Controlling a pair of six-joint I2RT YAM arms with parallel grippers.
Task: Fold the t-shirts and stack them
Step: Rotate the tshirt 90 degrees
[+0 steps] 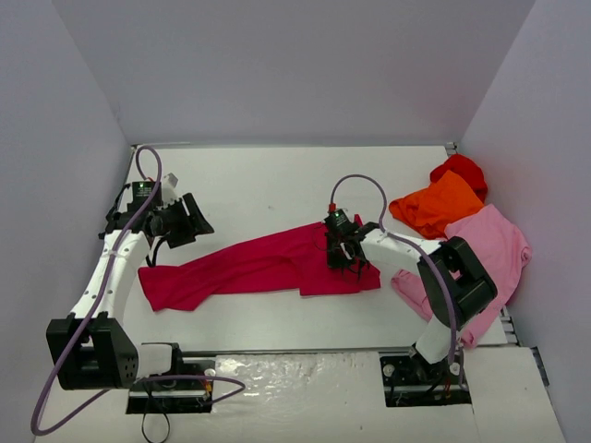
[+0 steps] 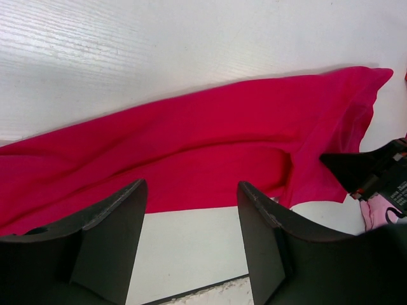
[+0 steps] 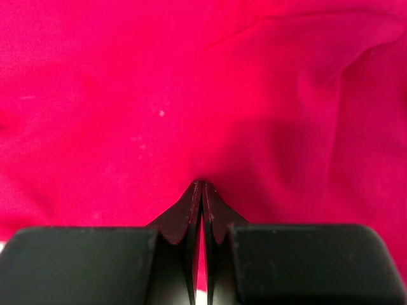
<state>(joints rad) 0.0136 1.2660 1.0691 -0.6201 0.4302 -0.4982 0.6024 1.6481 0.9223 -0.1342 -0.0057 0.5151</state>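
Observation:
The crimson-magenta t-shirt (image 1: pixel 259 266) lies stretched in a long band across the middle of the table. My right gripper (image 1: pixel 343 257) sits on its right part and is shut on the cloth; in the right wrist view the cloth (image 3: pixel 191 95) fills the frame and the gripper (image 3: pixel 201 185) pinches a fold. My left gripper (image 1: pixel 189 224) hovers open above the shirt's left end. In the left wrist view the left gripper (image 2: pixel 191 190) is open and empty, with the shirt (image 2: pixel 191 146) beyond its fingers. The orange t-shirt (image 1: pixel 436 204), red t-shirt (image 1: pixel 462 170) and light pink t-shirt (image 1: pixel 494 249) lie piled at the right.
White walls close in the table (image 1: pixel 268 185) at the left, back and right. The right arm's base (image 1: pixel 434 365) and the left arm's base (image 1: pixel 92 351) stand at the near edge. Purple cables loop around both arms.

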